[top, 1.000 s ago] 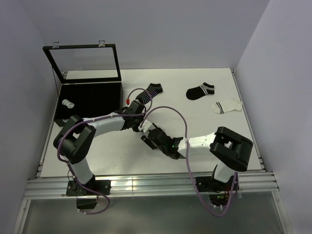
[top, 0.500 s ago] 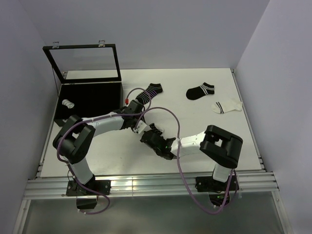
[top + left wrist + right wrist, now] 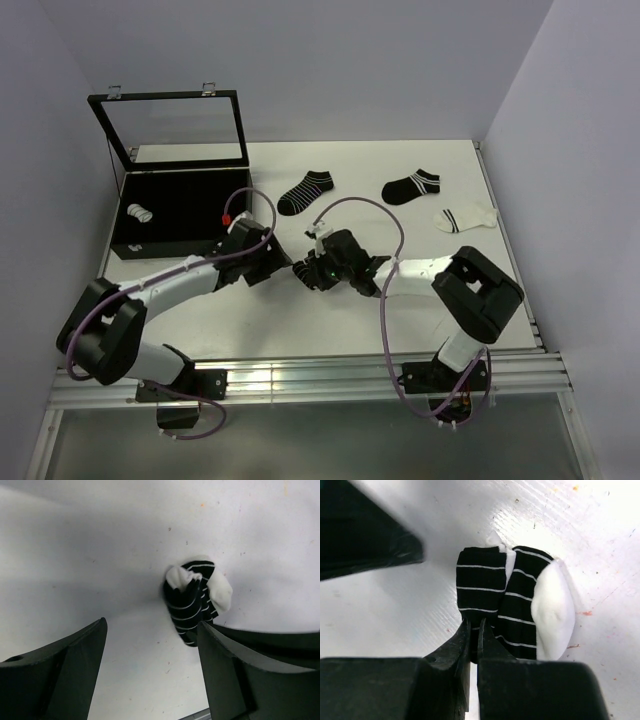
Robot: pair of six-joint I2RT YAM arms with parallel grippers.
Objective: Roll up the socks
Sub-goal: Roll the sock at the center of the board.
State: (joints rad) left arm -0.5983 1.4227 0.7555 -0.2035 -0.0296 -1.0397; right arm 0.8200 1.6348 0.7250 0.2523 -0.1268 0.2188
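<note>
Centrally — rolled sock (image 3: 520, 610) in right hand (image 3: 474, 630), well apart from table (image 3: 300, 320) edges.

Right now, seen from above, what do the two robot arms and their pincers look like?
Both the left arm and right arm are slim white tubes joined by chunky black housings. A purple cable loops loosely along each, and the left carries a small red fitting near its wrist. The left pincer and right pincer each have two plain black wedge-shaped fingers.
</note>
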